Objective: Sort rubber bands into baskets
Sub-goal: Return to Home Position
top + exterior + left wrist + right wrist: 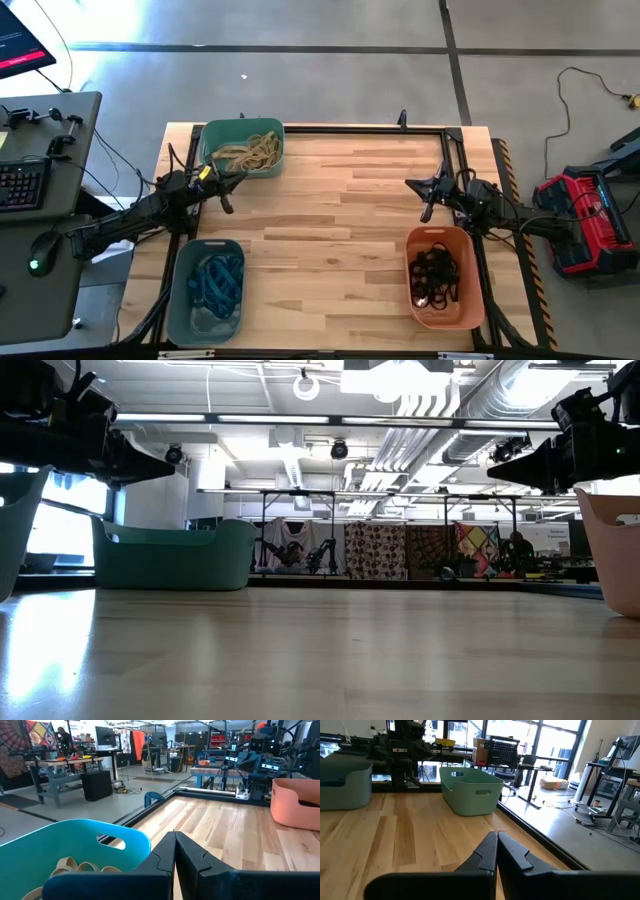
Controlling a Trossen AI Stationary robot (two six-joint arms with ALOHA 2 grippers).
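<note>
Three baskets stand on the wooden table (pixel 340 210). The teal-green basket (pixel 243 147) at the far left holds tan rubber bands (pixel 250 152). At the near left, the grey-blue basket (pixel 207 290) holds blue bands (pixel 218 280). The orange basket (pixel 443 277) at the near right holds black bands (pixel 435 272). My left gripper (pixel 228 192) hovers shut beside the teal-green basket (pixel 100 845); its fingertips (pixel 174 834) meet with nothing between them. My right gripper (pixel 428 200) hovers shut just beyond the orange basket, its fingertips (pixel 497 834) also together.
A black rail (pixel 350 130) frames the table. Bare wood lies between the baskets (pixel 330 230). A side desk with a keyboard (pixel 20 185) and mouse (pixel 42 245) stands off the left edge. On the floor to the right sits a red device (pixel 585 215).
</note>
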